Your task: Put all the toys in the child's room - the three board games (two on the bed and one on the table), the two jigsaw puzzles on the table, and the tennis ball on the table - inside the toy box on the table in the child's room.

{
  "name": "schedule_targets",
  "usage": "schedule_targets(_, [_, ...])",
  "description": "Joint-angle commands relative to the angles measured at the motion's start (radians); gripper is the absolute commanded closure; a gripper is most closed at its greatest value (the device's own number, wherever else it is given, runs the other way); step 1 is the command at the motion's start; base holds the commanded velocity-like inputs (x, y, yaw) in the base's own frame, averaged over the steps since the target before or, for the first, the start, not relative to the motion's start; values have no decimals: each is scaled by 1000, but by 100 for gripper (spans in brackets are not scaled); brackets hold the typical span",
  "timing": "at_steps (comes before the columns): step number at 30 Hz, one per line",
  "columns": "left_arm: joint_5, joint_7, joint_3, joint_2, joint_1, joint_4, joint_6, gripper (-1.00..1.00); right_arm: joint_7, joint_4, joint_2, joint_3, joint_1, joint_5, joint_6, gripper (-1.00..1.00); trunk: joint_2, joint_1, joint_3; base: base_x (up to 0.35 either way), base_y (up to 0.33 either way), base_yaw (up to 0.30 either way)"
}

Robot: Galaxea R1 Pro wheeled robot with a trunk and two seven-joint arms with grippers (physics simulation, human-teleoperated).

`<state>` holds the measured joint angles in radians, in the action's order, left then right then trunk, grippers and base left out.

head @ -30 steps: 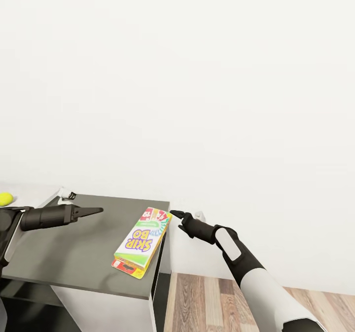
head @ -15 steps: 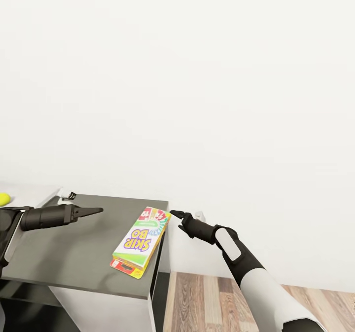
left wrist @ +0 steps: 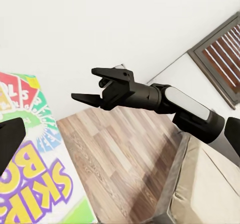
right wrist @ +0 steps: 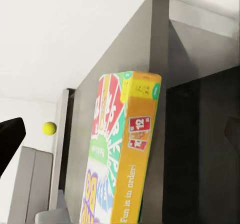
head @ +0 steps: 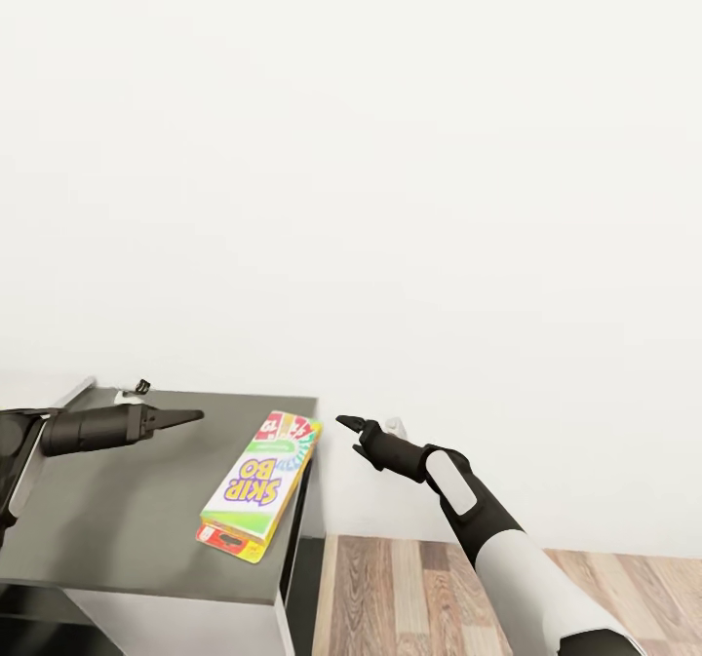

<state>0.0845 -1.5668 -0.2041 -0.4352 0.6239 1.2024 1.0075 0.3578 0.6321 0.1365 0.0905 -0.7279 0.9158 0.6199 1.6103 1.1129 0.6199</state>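
Plain white wall fills most of the head view, with a strip of wood-plank floor (head: 546, 588) at the lower right. At the lower left stands a low cabinet with a dark grey top (head: 117, 520). A flat yellow-edged game box with a colourful "SKIP BO" cover (head: 255, 485) lies flat on that top, close to its right edge, with one short end pointing toward the wall. It is probably parked there as a stop on the way to the toy box.

The left gripper (head: 185, 416) is held level above the cabinet top, its jaws wide open and gripping nothing. The right gripper (head: 349, 425) is held in the air beside the cabinet's right edge, jaws wide open and empty, as seen from the left wrist (left wrist: 92, 86). A small yellow-green tennis ball (right wrist: 49, 128) is seen far off beyond the cabinet, on a pale surface.
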Motion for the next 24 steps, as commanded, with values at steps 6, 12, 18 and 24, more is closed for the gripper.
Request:
schedule_targets(6, [0,-4,0,0,0,0,10,-100,0,0,1,1,-1,0,2,-100,1,0,10,60,0,-120])
schedule_targets(12, [0,-4,0,0,0,0,10,-100,-2,0,4,1,-1,0,1,-100,1,0,18,20,1,-120])
schedule_targets(18, [0,-4,0,0,0,0,11,-100,-5,0,5,1,-1,0,1,-100,1,0,27,112,56,-120])
schedule_targets(24, [0,-4,0,0,0,0,11,-100,-6,0,5,1,-1,0,1,-100,1,0,33,24,10,-74])
